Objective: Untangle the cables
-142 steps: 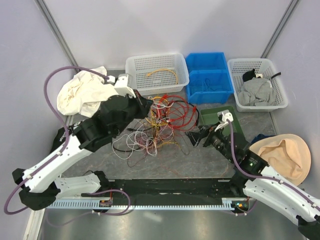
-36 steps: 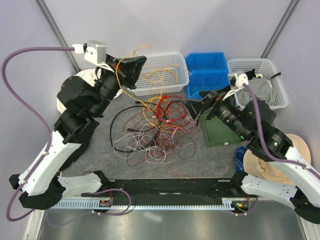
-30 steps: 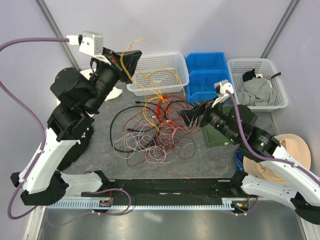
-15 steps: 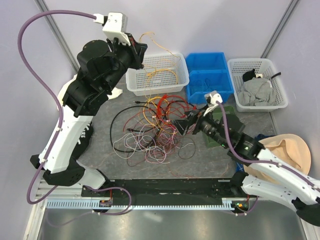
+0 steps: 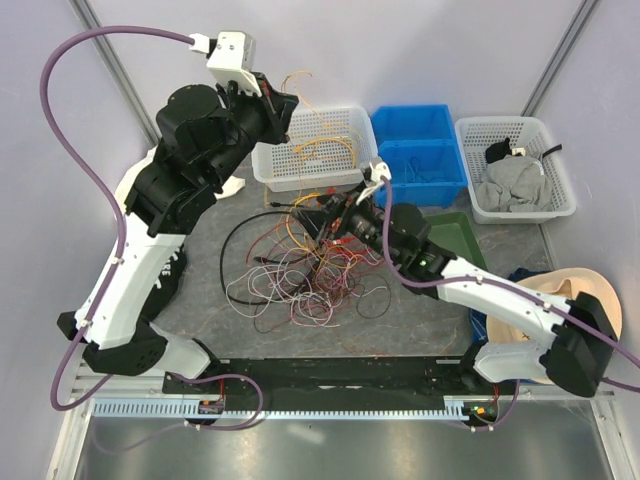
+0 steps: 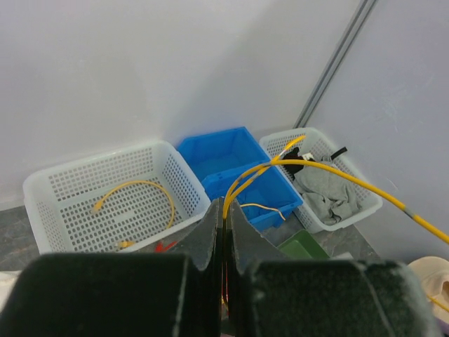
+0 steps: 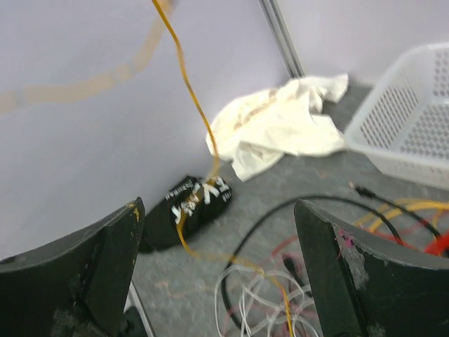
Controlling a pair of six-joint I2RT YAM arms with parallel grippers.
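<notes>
Heap of cables (image 5: 310, 265): lies on the desk (image 5: 200, 300) just in front of the white basket (image 5: 310, 180). It is a loose, roundish mass of red, orange, white and black loops with no single direction. One wide black loop bulges out past the basket's left end.

Yellow cable (image 6: 316, 168): one strand is lifted clear of the heap. Its long run stands steep, nearly upright, from the desk in front of the basket to a point above the basket. Past the pinch it bends over, and the free end trails off to the right, sloping down.

Left end effector (image 6: 223, 210): raised high over the basket's left end, fingers pressed together and pinching the yellow cable.

Right end effector (image 7: 217, 210): well above the edge of the heap nearest the basket, fingers spread wide and gripping nothing. The steep yellow strand passes between them; I cannot tell whether it touches.

Cream cloth (image 7: 273, 126): crumpled on the desk to the left of the basket.
</notes>
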